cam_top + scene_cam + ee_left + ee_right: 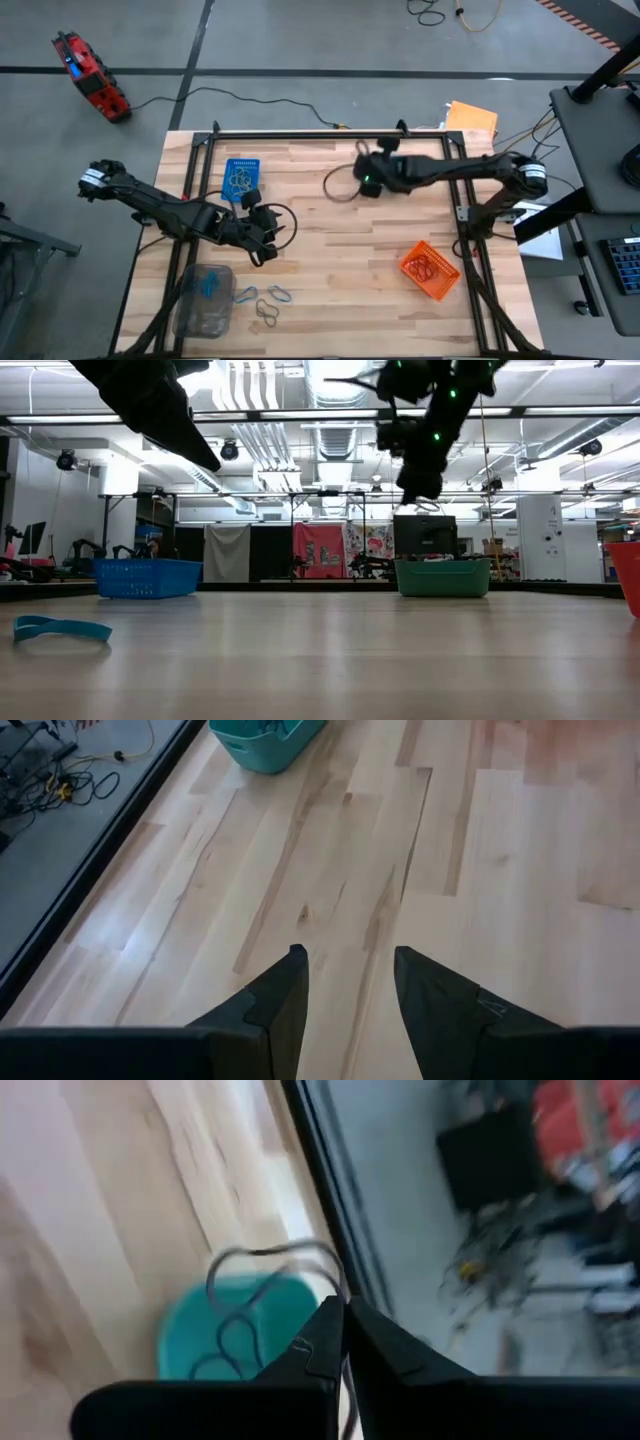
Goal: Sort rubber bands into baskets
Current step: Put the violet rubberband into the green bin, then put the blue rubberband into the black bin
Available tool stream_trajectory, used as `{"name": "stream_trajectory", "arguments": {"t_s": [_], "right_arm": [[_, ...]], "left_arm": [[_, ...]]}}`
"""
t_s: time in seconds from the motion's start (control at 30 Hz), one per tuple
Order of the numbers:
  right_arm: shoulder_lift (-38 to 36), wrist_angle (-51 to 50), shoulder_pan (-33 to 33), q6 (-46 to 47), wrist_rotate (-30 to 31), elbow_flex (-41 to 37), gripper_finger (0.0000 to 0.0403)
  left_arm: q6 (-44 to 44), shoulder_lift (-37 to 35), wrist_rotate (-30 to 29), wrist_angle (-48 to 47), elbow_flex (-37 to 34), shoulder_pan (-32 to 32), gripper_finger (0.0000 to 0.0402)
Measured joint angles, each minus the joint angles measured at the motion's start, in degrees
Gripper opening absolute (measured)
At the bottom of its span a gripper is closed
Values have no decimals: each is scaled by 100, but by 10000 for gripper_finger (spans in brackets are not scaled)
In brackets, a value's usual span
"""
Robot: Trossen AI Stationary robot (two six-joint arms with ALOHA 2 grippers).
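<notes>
High view: left tool (262,240) sits over the desk (340,250) left of centre, just right of the blue basket (241,178), which has tan rubber bands in it. Right tool (366,183) is at the far middle of the desk, over the teal basket, mostly hidden under the arm. Orange basket (431,270) at near right holds dark-red bands. Clear basket (203,298) at near left has a blue band inside. Loose bands (270,301) lie on the wood just right of it, blue and dark ones.

Low view: one blue band (60,628) flat on the desk at near left. Blue basket (147,577) far left, teal basket (443,576) far centre-right, orange basket edge (629,575) at the right border. Both arms hang above the desk surface, clear of it.

Left wrist view: left tool (345,982) released, fingers apart with nothing between them, bare wood below. Teal basket (265,738) farther off.

Right wrist view: right tool (343,1330) clenched, pinching a thin dark band (270,1258) that loops out from the tips. Teal basket (235,1330) directly below it, with what looks like dark bands already inside; blurred, so not certain.
</notes>
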Motion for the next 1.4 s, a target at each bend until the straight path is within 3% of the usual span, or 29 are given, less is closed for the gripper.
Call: {"name": "stream_trajectory", "arguments": {"t_s": [0.3,0.57,1.03,1.4], "right_arm": [[-709,703,-1348,499,-1230,-1043,9],[-711,1150,-1747,803,-2301,-1346,9],[-573,1254,-1746,1141,-2323,-1395,14],[-573,1209,-1741,1371,-2322,-1395,71]], "left_arm": [[24,0,-3,19,0,0,134],[35,0,-7,55,0,0,134],[37,0,-9,61,0,0,134],[37,0,-9,70,0,0,134]]}}
